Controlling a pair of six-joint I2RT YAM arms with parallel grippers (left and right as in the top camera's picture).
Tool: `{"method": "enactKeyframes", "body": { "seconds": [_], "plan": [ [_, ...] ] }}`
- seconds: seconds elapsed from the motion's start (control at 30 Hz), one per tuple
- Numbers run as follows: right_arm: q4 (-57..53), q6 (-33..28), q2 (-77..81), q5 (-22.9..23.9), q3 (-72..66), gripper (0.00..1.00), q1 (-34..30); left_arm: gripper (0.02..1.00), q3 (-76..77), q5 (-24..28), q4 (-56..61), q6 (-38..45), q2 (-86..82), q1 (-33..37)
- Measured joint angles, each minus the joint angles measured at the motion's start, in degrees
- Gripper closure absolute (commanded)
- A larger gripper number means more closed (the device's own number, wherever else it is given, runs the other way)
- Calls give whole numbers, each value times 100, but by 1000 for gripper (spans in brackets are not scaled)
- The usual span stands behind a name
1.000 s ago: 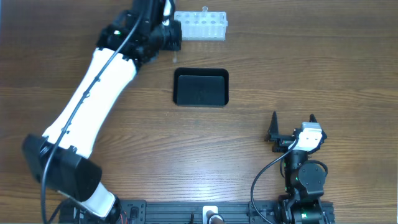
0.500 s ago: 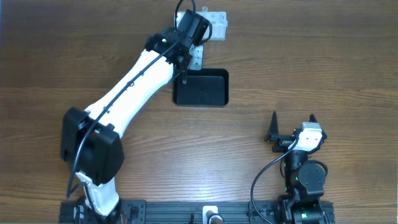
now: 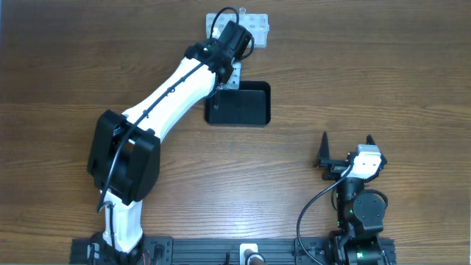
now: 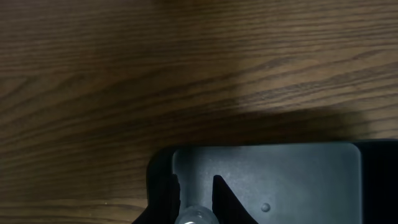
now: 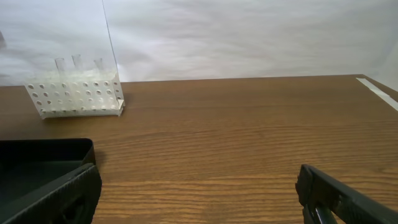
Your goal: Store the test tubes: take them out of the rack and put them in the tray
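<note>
- Over a corner of the tray (image 4: pixel 280 180), the left tool (image 4: pixel 194 200) grips a tube (image 4: pixel 194 216); we see only its rim.
- We judge the tube's long axis points down at the tray floor, straight beneath, so release needs no sideways travel.
- Just beyond the tray, the rack (image 5: pixel 78 96) holds more tubes (image 5: pixel 76 62).
- Well apart, the right tool (image 3: pixel 346 140) sits open near its base.

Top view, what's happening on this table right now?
The left arm reaches across to the black tray. The left gripper holds a clear test tube over the tray's left end. A few other tubes stand in the rack beyond it. The right gripper sits open near its base, holding nothing.
</note>
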Motion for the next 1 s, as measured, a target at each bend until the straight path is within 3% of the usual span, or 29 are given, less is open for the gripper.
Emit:
{"method": "enactKeyframes", "body": {
  "seconds": [1.0],
  "plan": [
    [0,-2,0,0,0,7,0,919,-243,258,109,-323,243,131]
  ]
}}
